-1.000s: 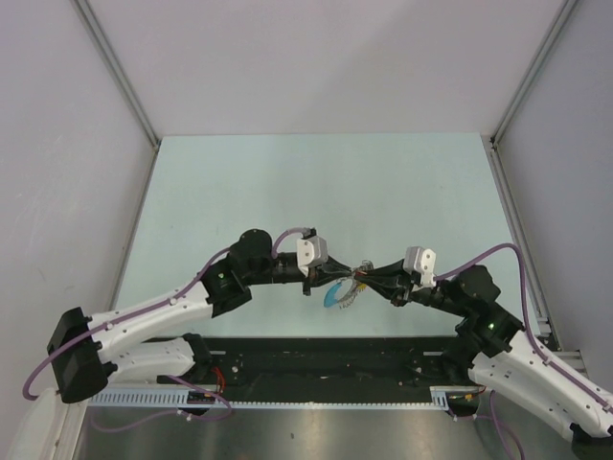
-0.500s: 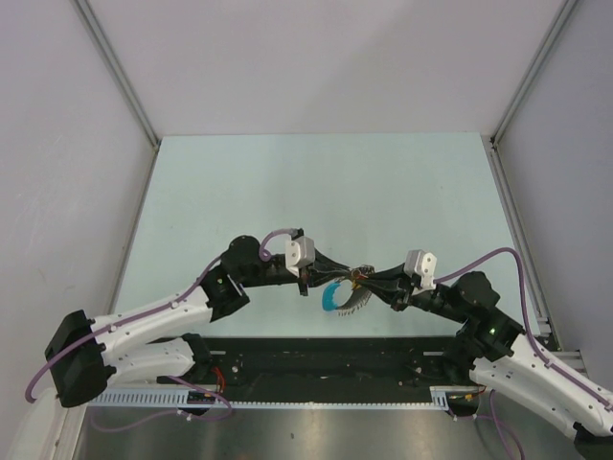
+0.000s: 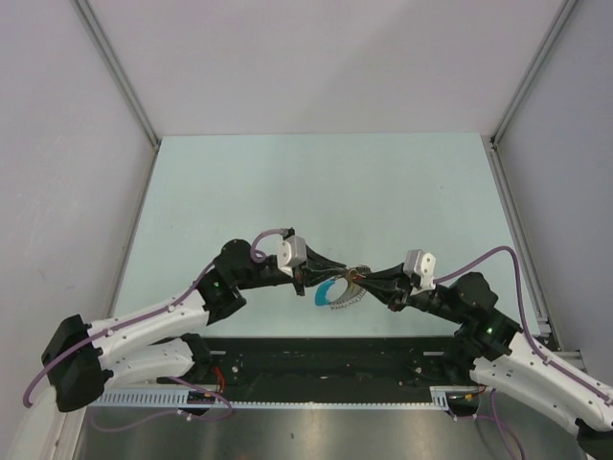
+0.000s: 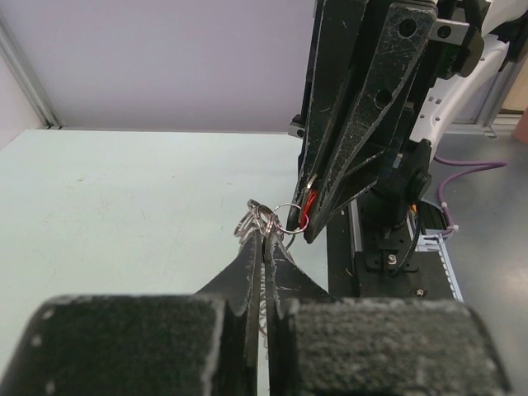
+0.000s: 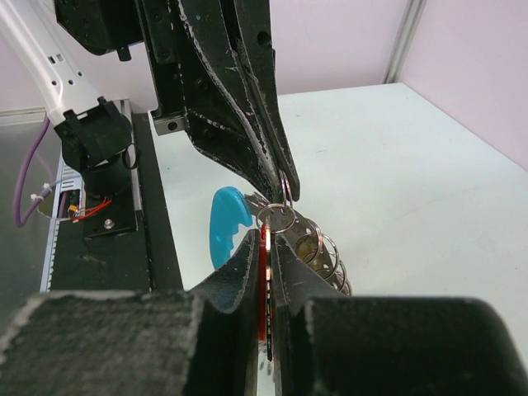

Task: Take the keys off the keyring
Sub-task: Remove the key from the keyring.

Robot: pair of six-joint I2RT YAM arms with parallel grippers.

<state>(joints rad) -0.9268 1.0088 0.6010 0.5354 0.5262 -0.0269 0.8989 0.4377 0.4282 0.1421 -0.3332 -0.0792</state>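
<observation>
**Keyring** (image 3: pixel 337 293): a floppy loop of silvery coiled links with one blue arc (image 3: pixel 324 291). It is held up between the two gripper tips. The coils (image 5: pixel 322 252) and the blue arc (image 5: pixel 224 221) sag below the grip. Whether they touch the table cannot be told.

**Key** (image 5: pixel 264 276): one item with a red head, upright at the top of the keyring. It is threaded on a small ring of the keyring (image 4: pixel 280 219). The blade is hidden.

**Right gripper** (image 3: pixel 357 278): reaches the keyring from its right. The fingers are pressed together on the key's red head (image 4: pixel 310 200).

**Left gripper** (image 3: pixel 342 274): reaches the keyring from its left. The fingers are clamped tight on the keyring's top links, and the tip (image 5: pixel 286 191) is just beside the right gripper's tip (image 5: pixel 266 239).

**Table** (image 3: pixel 316 182): pale green, and spreads under the keyring. Beyond the keyring, bare surface runs on to the far edge. It is likewise bare out to the left and right of the keyring, past both forearms.

**Black rail** (image 3: pixel 326 359): marks the near edge of the table, close behind the keyring on the base side.

**Walls** (image 3: pixel 57 144): pale panels that close in the table well away from the keyring, on the left, right and far sides.
</observation>
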